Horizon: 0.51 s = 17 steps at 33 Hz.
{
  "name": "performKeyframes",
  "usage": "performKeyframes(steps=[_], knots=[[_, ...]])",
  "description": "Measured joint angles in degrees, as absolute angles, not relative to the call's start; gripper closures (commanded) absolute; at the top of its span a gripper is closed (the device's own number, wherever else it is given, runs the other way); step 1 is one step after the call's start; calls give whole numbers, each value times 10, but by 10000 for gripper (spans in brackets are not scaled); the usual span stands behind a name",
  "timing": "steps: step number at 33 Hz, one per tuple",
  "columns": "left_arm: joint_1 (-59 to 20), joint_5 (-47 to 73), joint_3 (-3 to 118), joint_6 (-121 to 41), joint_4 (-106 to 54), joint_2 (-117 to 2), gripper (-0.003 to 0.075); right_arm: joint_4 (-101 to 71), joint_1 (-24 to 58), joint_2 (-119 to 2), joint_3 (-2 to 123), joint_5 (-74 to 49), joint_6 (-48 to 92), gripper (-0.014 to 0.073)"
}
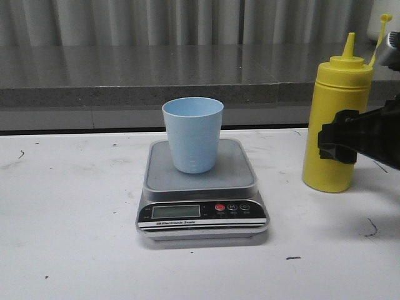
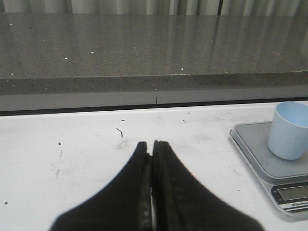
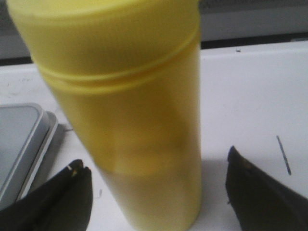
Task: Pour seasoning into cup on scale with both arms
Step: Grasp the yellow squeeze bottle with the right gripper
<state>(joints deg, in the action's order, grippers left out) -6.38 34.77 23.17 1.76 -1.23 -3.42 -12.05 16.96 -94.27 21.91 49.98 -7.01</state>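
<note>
The pale blue cup (image 1: pixel 193 134) stands upright on the silver-grey scale (image 1: pixel 201 187) at the table's middle. The yellow seasoning bottle (image 1: pixel 337 119) stands upright on the table to the right of the scale, nozzle uncapped, strap sticking up at its right. My right gripper (image 1: pixel 340 144) is open with its fingers on either side of the bottle's body, gaps showing on both sides in the right wrist view (image 3: pixel 156 168). My left gripper (image 2: pixel 152 144) is shut and empty, over the table left of the scale (image 2: pixel 272 159) and cup (image 2: pixel 288 130); it is out of the front view.
A grey stone ledge (image 1: pixel 125 81) runs along the back of the white table (image 1: pixel 75 206). The scale's edge (image 3: pixel 19 144) lies close beside the bottle (image 3: pixel 130 110) in the right wrist view. Small dark marks dot the table surface.
</note>
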Motion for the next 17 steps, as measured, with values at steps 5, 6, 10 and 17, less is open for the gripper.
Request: performKeyframes(steps=[5, 6, 10, 17], knots=[[-64, 348, 232, 18, -12, -34, 740, -115, 170, -988, 219, 577, -83, 6], [-64, 348, 232, 18, -12, -34, 740, -114, 170, -995, 220, 585, -83, 6], [-64, 348, 232, 18, -12, -34, 740, -110, 170, -1013, 236, 594, -84, 6], [-64, 348, 232, 18, -12, -34, 740, -110, 170, -1033, 293, 584, -84, 6]])
